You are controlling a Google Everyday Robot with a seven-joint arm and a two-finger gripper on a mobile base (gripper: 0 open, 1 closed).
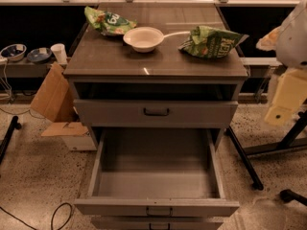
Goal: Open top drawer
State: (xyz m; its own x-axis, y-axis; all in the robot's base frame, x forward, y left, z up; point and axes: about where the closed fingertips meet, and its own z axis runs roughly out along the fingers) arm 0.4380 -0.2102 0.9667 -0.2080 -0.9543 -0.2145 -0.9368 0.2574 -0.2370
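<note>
The grey cabinet (156, 63) stands in the middle of the camera view. The top drawer (115, 113) sits just under the cabinet top, with a dark gap above its flat front. Its small dark bar handle (156, 111) is at the centre. The deeper drawer below (156, 207) is pulled far out and is empty inside. My gripper (284, 99) shows as a pale yellowish part under the white arm at the right edge. It hangs off to the right of the cabinet, level with the top drawer and well apart from the handle.
On the cabinet top lie a white bowl (143, 37) and two green chip bags (108, 22) (211, 41). Cardboard (53, 97) leans at the left by a shelf with bowls and a cup (59, 53). Black stand legs (244, 159) cross the floor at the right.
</note>
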